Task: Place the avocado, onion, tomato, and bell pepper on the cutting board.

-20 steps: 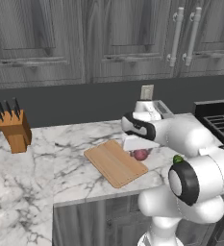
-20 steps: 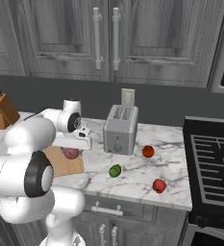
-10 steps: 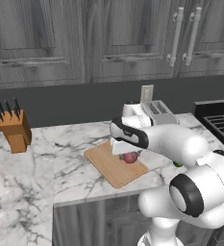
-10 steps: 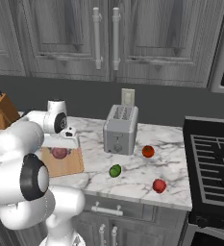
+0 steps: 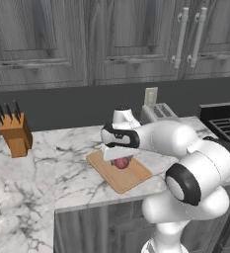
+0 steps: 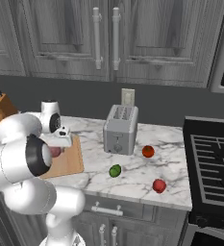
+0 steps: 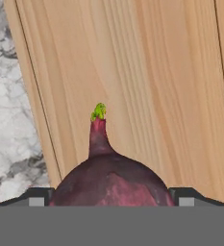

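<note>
Carrying the onion, a pinkish-purple round ball with a little green-tipped neck [image 7: 108, 185], over the flat light-tan wooden cutting board [image 5: 129, 177]; placement of the first item in hand. Hand [image 5: 117, 153] pinching that onion between widely spread fingers, dark tips [image 7: 36, 197] seen flanking it in the hand view. Hard to tell from the base views whether the onion already touches the wood or hangs just above it.

Next move, by judgement: lower until the ball rests on the board, spread the fingers clear, lift straight up. Round shape likely to roll, so a low, gentle release wanted, away from the board's edge.

Still waiting on the marbled white bench [image 6: 176, 144]: small dark-green roundish avocado [image 6: 115, 170], near the front rim; orange-red ball [image 6: 148, 151] beside the silver toaster [image 6: 120, 129]; brighter red ball [image 6: 158, 185] close to the front rim, toward the stove [image 6: 214, 163]. Which of the two red ones counts as tomato and which as bell pepper, not clear at this size.

Plenty of bare wood around the onion for three more. Open bench between board and toaster; wooden knife block [image 5: 16, 134] well apart on the far side.
</note>
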Motion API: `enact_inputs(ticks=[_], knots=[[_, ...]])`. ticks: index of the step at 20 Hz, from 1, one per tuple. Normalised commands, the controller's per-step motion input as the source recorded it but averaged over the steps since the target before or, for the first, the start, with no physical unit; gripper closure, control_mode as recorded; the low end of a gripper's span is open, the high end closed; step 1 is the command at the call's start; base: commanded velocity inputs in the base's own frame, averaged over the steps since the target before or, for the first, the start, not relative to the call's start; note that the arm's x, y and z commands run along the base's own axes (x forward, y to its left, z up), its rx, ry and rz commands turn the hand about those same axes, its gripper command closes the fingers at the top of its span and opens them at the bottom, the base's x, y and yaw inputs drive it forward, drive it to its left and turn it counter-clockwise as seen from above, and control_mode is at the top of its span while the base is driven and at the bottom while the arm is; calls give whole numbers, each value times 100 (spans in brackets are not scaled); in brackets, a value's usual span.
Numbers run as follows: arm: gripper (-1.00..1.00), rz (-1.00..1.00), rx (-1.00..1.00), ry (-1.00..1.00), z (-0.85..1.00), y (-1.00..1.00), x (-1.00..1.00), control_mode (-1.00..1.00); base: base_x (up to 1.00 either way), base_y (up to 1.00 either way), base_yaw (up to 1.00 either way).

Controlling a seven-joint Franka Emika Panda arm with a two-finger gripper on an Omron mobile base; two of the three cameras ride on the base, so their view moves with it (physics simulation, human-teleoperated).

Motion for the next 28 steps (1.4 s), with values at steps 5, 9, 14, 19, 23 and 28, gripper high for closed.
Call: enact_inputs(ticks=[5, 9, 14, 19, 23, 28], knots=[[100, 2, 0, 0, -17, 12, 9, -100, 0, 0, 0], [100, 0, 0, 0, -28, 0, 0, -100, 0, 0, 0], [100, 0, 0, 0, -32, 0, 0, -100, 0, 0, 0], [100, 0, 0, 0, -23, 0, 0, -100, 0, 0, 0], [-100, 0, 0, 0, -27, 4, 0, -100, 0, 0, 0], [-100, 0, 0, 0, -12, 1, 0, -100, 0, 0, 0]])
